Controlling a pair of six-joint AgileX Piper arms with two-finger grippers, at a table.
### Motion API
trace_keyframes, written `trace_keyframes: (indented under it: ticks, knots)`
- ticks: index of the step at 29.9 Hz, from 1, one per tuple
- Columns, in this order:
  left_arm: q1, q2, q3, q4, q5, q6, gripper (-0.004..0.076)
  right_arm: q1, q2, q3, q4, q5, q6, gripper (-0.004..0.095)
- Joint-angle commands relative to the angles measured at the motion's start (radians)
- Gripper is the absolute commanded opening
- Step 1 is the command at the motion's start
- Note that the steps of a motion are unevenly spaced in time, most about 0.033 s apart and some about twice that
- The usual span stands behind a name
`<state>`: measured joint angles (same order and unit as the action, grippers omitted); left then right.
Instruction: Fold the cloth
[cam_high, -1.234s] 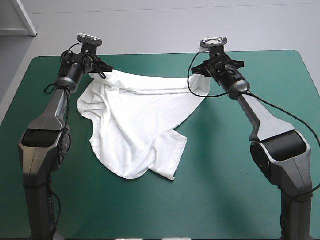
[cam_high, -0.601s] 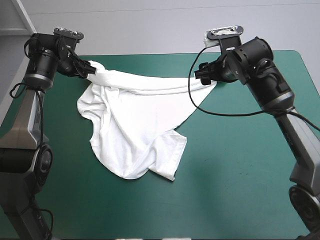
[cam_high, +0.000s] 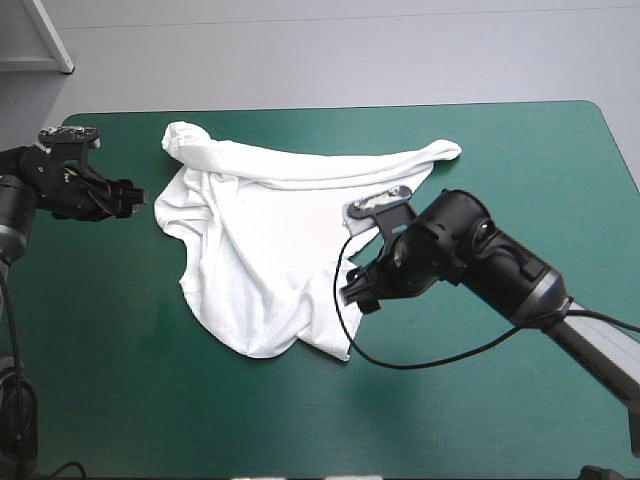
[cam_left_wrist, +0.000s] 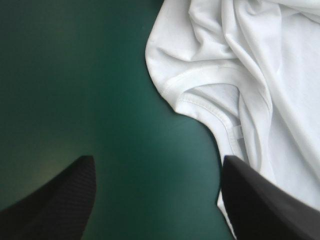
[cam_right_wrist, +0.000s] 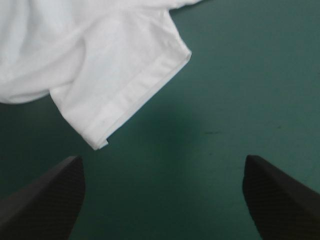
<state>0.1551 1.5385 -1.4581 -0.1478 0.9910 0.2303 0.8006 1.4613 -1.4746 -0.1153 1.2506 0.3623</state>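
Lying loosely spread and rumpled, the T-shirt (cam_high: 270, 240) covers the middle of the teal-green surface (cam_high: 520, 160), whose bare cover shows on every side of the T-shirt. Beyond the surface's far edge, past the T-shirt, is pale grey floor (cam_high: 350, 50). The left gripper (cam_high: 135, 197) hovers just off the T-shirt's left side, released, its black fingers (cam_left_wrist: 65, 195) standing wide apart. In its wrist view the ribbed collar (cam_left_wrist: 210, 95) lies ahead of it and the cloth's edge runs close by one finger, with open cover between the two. The right gripper (cam_high: 355, 295) hangs at the T-shirt's near right side, also released with its fingers spread. Its wrist view shows the hemmed sleeve (cam_right_wrist: 125, 90) flat on the cover just ahead and nothing between the fingers. Earlier, both grippers were over the T-shirt's two far corners, which already lay on the surface with the top edge running between them. Now both have moved away. The far left corner rests as a small bunched knot (cam_high: 183, 137) and the far right corner as a limp point (cam_high: 440, 152), both down on the cover. The left arm has swung out and toward the T-shirt's left flank, and the right arm has come round to the sleeve at its near side. The body of the T-shirt lies much as it did.
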Motion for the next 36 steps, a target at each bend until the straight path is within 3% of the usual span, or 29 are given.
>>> trace_keyframes:
  ticks: [1,9,17,22,27,36]
  knots:
    - [0.005,0.022,-0.014,-0.082,-0.150,0.016,0.0508,0.061,-0.042,0.047,-0.058,-0.005,0.054,0.0791]
    - [0.003,0.264,-0.018,-0.211,-0.293,0.073,0.0508,0.168,-0.042,0.110,-0.053,-0.005,0.091,0.0788]
    - [-0.027,0.422,-0.117,-0.209,-0.290,0.106,0.0494,0.227,-0.042,0.147,-0.048,-0.005,0.108,0.0785]
    - [-0.039,0.470,-0.144,-0.209,-0.268,0.106,0.0354,0.229,-0.042,0.176,-0.037,-0.016,0.106,0.0785]
    - [-0.051,0.468,-0.143,-0.177,-0.241,0.106,-0.0003,0.229,-0.027,0.190,-0.023,-0.082,0.074,0.0772]
    - [-0.051,0.468,-0.143,-0.172,-0.220,0.107,-0.0008,0.229,0.143,0.180,0.024,-0.279,0.003,0.0696]
